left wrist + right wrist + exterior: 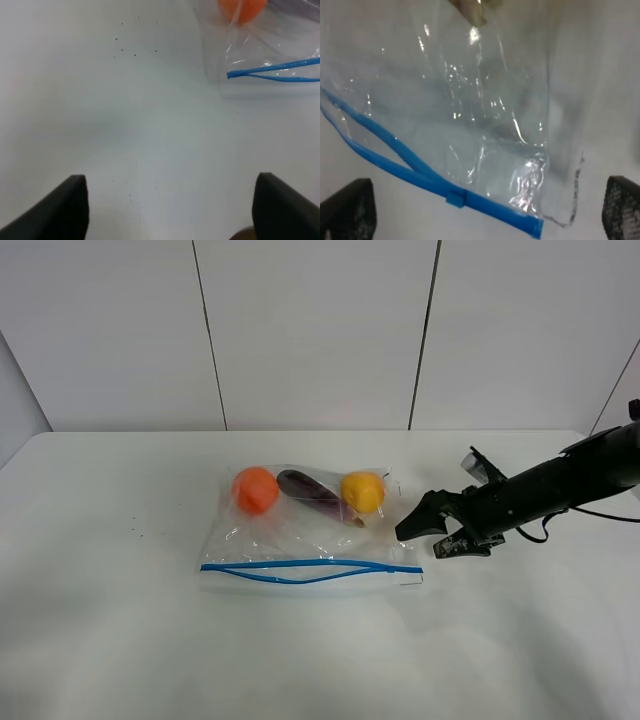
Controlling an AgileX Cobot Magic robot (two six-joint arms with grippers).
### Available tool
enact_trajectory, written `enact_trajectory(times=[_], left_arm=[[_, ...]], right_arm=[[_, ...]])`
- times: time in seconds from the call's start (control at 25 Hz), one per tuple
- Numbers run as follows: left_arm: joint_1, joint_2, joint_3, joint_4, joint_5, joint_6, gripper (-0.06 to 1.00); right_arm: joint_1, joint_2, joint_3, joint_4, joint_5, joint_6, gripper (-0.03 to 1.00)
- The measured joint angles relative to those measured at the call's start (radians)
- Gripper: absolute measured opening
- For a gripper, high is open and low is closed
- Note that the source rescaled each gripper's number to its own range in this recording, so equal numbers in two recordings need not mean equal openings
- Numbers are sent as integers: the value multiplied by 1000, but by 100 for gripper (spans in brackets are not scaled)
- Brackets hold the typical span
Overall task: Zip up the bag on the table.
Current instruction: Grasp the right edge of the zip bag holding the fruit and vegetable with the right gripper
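Right claw (418, 540) hovering wide open, holding nothing, just beside bag (300, 530). Zipper (390, 567) gaping mid-strip. I'd be pinching slider (455, 198) squarely, pulling level so plastic isn't bunching.

I work over a large white matte table (110, 640) with rounded corners. Near its middle lies a clear crinkly plastic zip bag (300, 535), resting directly on the top. Its blue zipper strip (300, 573) runs along the 6 o'clock edge, and the two tracks are parted in the middle. A small blue slider (455, 197) sits near the strip's 3 o'clock end. A few tiny dark specks (121, 49) dot the bare surface at 9 o'clock from the bag.
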Motion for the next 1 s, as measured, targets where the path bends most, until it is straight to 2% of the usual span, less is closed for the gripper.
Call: enact_trajectory(times=[0.24,0.72,0.84,1.0], left_arm=[[0,0,0,0,0,0,100],[0,0,0,0,0,0,100],[0,0,0,0,0,0,100],[0,0,0,0,0,0,100]], right_arm=[[0,59,-1,105,45,-107,100],[0,148,-3,221,127,-225,100],[0,152,-3,222,132,-228,91],[0,152,-3,220,154,-224,66]])
